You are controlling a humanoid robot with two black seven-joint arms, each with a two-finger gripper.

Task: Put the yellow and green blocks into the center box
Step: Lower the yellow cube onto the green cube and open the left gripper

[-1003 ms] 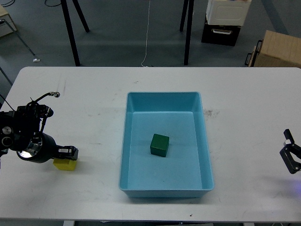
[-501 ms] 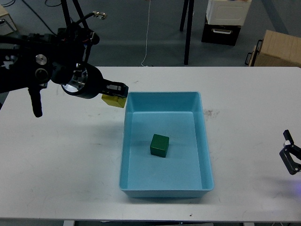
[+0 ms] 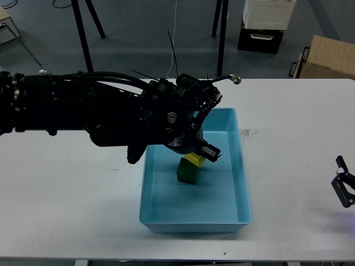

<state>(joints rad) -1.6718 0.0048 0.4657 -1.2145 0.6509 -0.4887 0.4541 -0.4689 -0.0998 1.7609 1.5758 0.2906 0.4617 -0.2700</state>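
Note:
My left arm reaches from the left across the table over the blue box [image 3: 242,183]. My left gripper [image 3: 203,154] is shut on the yellow block [image 3: 193,159] and holds it inside the box's outline, just above the green block [image 3: 187,173]. The green block lies on the box floor, partly hidden by the yellow block and gripper. My right gripper [image 3: 344,188] is at the right edge of the table, raised, with its fingers apart and empty.
The white table [image 3: 77,194] bears the box in its middle. Black stand legs [image 3: 83,39], a black and white case [image 3: 265,25] and a wooden cabinet [image 3: 327,58] stand on the floor behind the table.
My left gripper lifted the yellow block from the table's left side, carried it up and right past the box's far left corner, and now holds it over the green block in the box.

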